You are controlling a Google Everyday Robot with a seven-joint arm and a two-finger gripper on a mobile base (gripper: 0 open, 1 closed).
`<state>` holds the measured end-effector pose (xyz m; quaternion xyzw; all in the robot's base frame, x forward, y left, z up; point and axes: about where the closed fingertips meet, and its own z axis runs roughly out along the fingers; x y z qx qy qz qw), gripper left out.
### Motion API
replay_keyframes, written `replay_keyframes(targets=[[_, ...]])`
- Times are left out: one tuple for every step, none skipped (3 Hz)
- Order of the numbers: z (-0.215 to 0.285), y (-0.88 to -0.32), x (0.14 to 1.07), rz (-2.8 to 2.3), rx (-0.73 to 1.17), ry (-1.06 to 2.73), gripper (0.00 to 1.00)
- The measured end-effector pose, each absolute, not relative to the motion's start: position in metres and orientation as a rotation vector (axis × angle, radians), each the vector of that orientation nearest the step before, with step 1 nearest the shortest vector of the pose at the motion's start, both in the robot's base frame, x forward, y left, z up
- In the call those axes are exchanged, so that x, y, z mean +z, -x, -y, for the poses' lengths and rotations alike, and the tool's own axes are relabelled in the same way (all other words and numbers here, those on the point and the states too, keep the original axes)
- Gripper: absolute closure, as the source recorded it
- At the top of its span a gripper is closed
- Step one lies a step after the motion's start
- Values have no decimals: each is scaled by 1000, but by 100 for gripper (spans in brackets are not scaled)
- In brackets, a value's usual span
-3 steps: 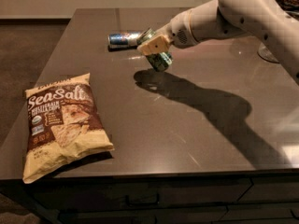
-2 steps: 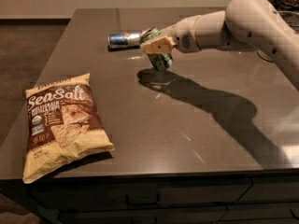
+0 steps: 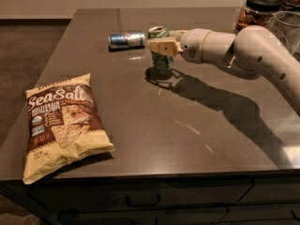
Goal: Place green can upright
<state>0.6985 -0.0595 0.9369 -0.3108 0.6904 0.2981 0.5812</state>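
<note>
The green can [image 3: 160, 60] has a dark green patterned body and a silver top. It stands upright near the far middle of the dark table [image 3: 154, 125], its base at or just above the surface. My gripper [image 3: 165, 40] reaches in from the right and is shut on the can's upper part. One tan finger [image 3: 163, 46] crosses in front of the can; the other sits behind it. The white arm [image 3: 243, 50] stretches back to the right.
A blue-and-silver can [image 3: 126, 39] lies on its side just left of the green can. A Sea Salt chip bag [image 3: 63, 123] lies at the front left. A lidded jar [image 3: 258, 8] and a clear glass [image 3: 286, 26] stand at the far right.
The gripper has lowered the green can toward the table and turned it from tilted to upright. The forearm has dropped lower over the table.
</note>
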Motion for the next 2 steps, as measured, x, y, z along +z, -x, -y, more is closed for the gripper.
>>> replay_keyframes(targets=[[62,-703,935,-1570,726,674,100],[67,-703,926,-1538,746,622,100]])
